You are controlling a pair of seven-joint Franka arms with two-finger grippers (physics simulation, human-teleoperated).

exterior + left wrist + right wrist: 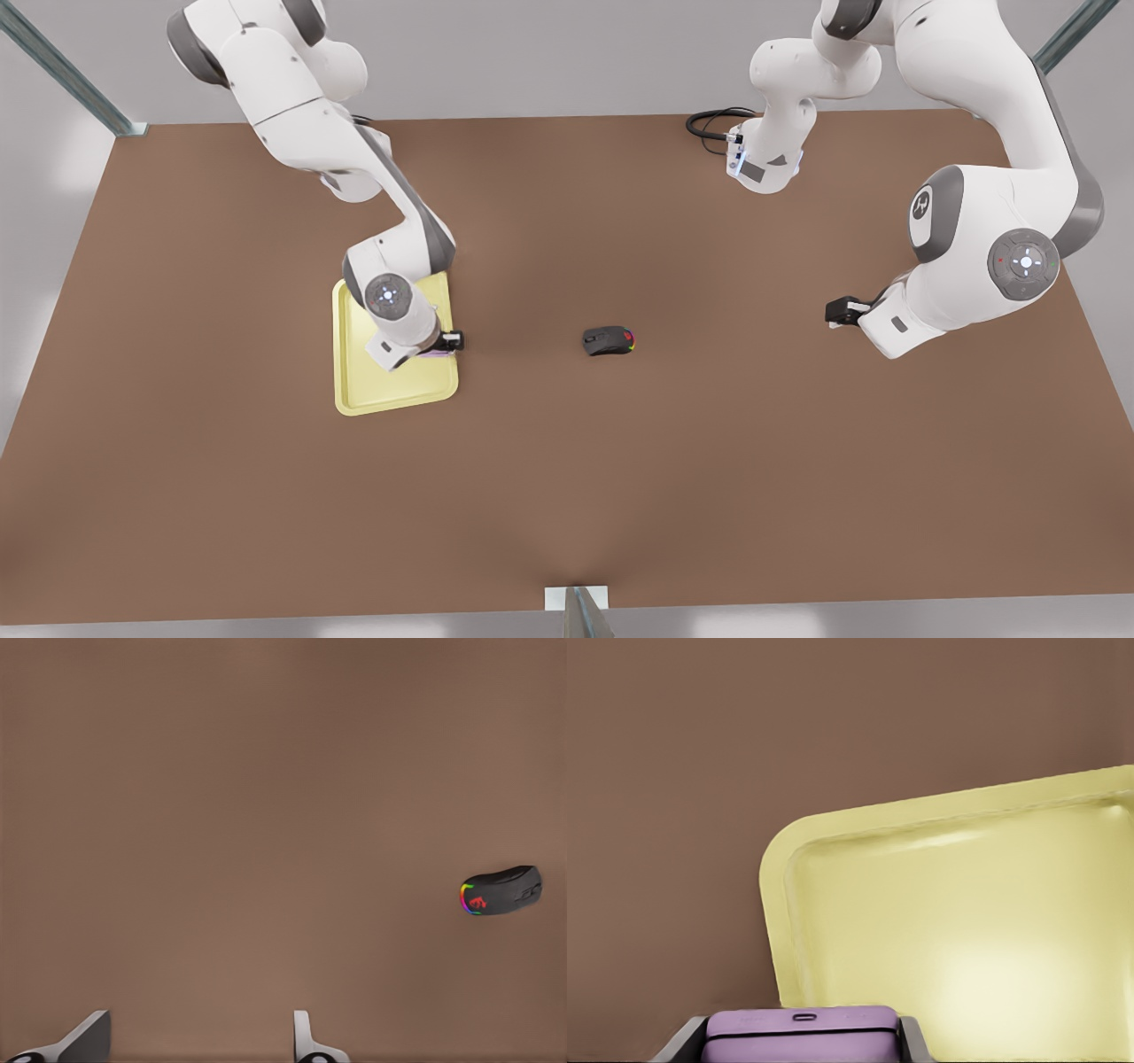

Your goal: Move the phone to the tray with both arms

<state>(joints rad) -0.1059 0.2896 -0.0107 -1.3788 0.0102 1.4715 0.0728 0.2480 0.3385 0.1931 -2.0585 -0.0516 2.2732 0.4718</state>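
The phone [799, 1035], a pale purple-pink slab, sits edge-on between the fingers of my right gripper [802, 1050], which is shut on it. In the front view this gripper [449, 341] hangs over the side of the pale yellow tray [396, 390] that faces the mouse, and a sliver of the phone [435, 354] shows under it. In the right wrist view the tray [957, 930] lies just beyond the phone. My left gripper [842, 312] waits at the front view's right, high over the table. Its fingers [84, 1041] stand open around nothing.
A black computer mouse [609, 340] with coloured lights lies mid-table between the arms, also in the left wrist view [500, 890]. A black cable [709, 122] loops near the far arm base. Brown table surrounds the tray.
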